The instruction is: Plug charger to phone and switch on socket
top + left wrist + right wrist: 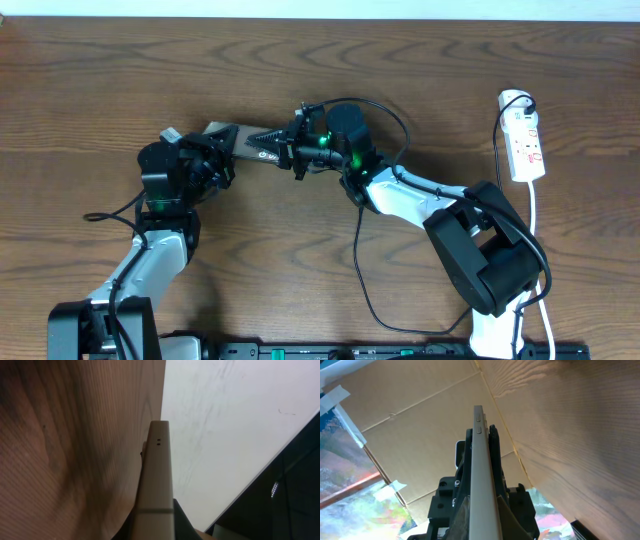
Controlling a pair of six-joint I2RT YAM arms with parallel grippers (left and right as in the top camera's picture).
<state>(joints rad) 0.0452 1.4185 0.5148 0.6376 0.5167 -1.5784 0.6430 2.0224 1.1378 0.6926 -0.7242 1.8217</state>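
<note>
Both grippers hold the brown phone (243, 141) at mid-table. My left gripper (222, 160) is shut on its left end, my right gripper (281, 152) on its right end. The left wrist view shows the phone (157, 470) edge-on, running up out of my left gripper (155, 522). In the right wrist view the phone's edge (482, 460) is clamped between the dark fingers of my right gripper (483, 510). The charger's thin black cable (356, 250) loops down the table from under the right arm; its plug tip is hidden. The white socket (526, 145) lies at the far right.
A black plug (524, 101) sits in the socket's far end, and a white lead (540, 250) runs down the right side. The right arm's bulky base (490, 260) stands front right. A black rail (400, 350) lines the near table edge.
</note>
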